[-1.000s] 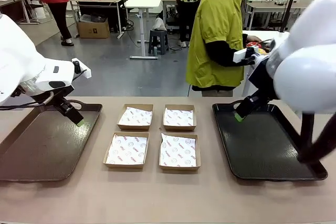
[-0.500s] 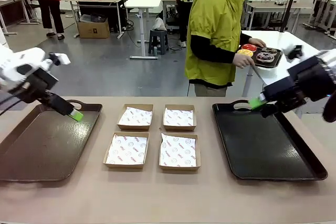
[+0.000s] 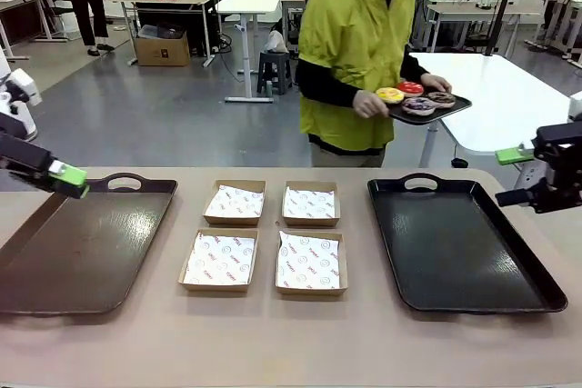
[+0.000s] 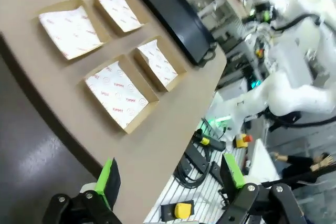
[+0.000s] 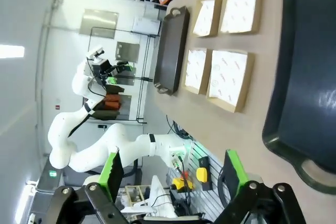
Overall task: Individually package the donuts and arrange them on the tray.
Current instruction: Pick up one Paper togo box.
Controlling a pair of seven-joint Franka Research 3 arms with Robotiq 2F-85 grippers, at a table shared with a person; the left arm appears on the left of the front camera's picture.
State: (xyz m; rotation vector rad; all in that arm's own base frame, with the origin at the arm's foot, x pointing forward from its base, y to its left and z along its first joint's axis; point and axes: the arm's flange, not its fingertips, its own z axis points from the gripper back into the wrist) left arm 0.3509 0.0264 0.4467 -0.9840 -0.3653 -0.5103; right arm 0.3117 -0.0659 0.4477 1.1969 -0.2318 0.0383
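Donuts (image 3: 416,97) first, in the front view: all four sit on a small serving tray (image 3: 452,108) that the person (image 3: 350,52) carries in the air beyond the counter (image 3: 273,343), at about 1 o'clock from the four paper-lined boxes (image 3: 307,263). The boxes lie in a square at the middle, with a brown tray (image 3: 55,261) at their 9 o'clock and a black tray (image 3: 455,252) at their 3 o'clock. The left tool (image 3: 65,179) hangs at the 9 o'clock edge and the right tool (image 3: 511,175) at the 3 o'clock edge, each with fingers apart and nothing between them.

In the left wrist view, the left tool (image 4: 170,174) is spread wide and empty, with the boxes (image 4: 122,95) at its 11 o'clock.

In the right wrist view, the right tool (image 5: 173,174) is likewise spread and empty, with the black tray (image 5: 310,77) at its 2 o'clock.

The step in hand looks like waiting for delivery. Both arms are best held wide of the middle until the serving tray is down. Then take one donut per box, gripping it lightly across the ring so the frosting is not crushed.
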